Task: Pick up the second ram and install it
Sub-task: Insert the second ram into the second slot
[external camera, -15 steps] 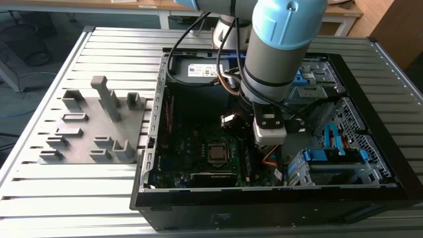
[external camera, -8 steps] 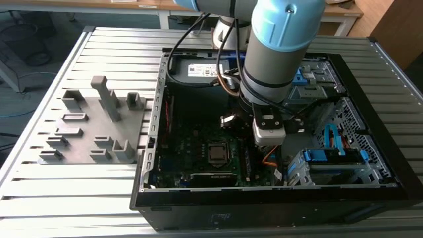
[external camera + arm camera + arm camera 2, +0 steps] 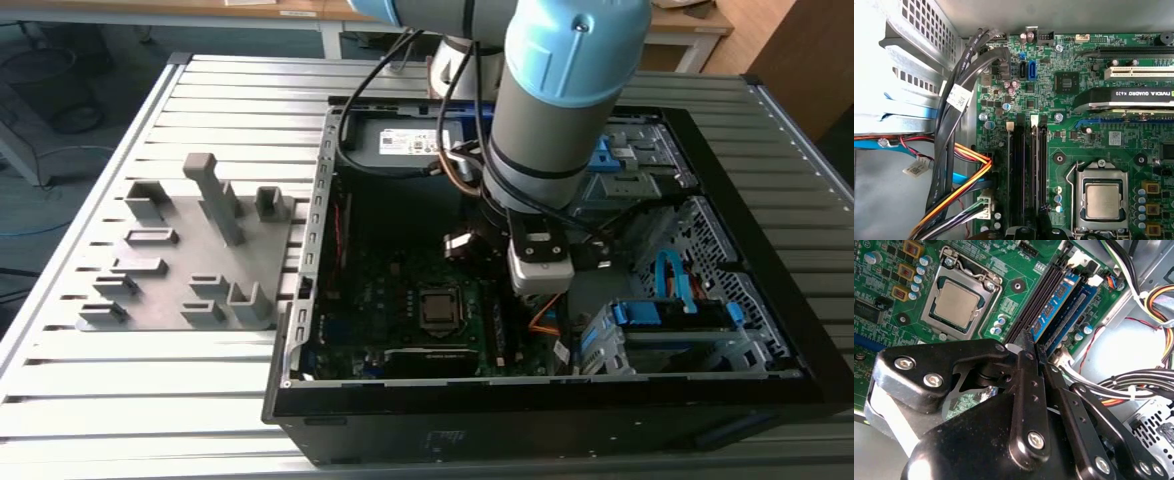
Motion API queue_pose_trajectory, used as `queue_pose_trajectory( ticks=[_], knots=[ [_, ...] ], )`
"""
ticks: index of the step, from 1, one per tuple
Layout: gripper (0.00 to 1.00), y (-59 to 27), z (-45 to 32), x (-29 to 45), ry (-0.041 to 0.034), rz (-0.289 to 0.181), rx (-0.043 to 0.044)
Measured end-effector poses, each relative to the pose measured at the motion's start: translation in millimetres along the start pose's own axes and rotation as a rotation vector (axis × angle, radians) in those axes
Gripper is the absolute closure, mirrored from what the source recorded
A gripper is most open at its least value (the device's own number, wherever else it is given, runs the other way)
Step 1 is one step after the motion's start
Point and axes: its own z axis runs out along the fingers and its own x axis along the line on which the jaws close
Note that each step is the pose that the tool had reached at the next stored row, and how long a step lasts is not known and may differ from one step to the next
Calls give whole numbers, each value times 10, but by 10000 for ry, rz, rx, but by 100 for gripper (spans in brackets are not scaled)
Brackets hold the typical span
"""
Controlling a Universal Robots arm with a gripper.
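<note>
Sitting on the metal table [image 3: 160,400] is the big open computer case [image 3: 747,390], and the gripper [image 3: 1035,352] reaches down inside it over the green board [image 3: 1004,270]. Its jaws pinch the second ram [image 3: 1061,302], a thin, stiff, light stick standing in its slot beside the silver chip [image 3: 956,305]. It looks easy to break, so its top edge seems the safest place to hold.

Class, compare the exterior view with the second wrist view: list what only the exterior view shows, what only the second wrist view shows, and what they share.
Only the exterior view: the grey fixture plate on the ribbed table, the arm reaching into the computer case.

Only the second wrist view: the gripper close up, its fingers closed on the second ram at the memory slots.

Both: the green motherboard and the processor.
</note>
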Motion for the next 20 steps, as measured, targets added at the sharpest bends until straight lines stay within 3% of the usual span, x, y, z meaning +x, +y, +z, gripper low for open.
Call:
queue_pose_trajectory(
  ticks=[15,20],
  knots=[
    [86,-21,38,-5,-1,0,-28],
    [86,-25,13,-4,31,2,-6]
  ],
)
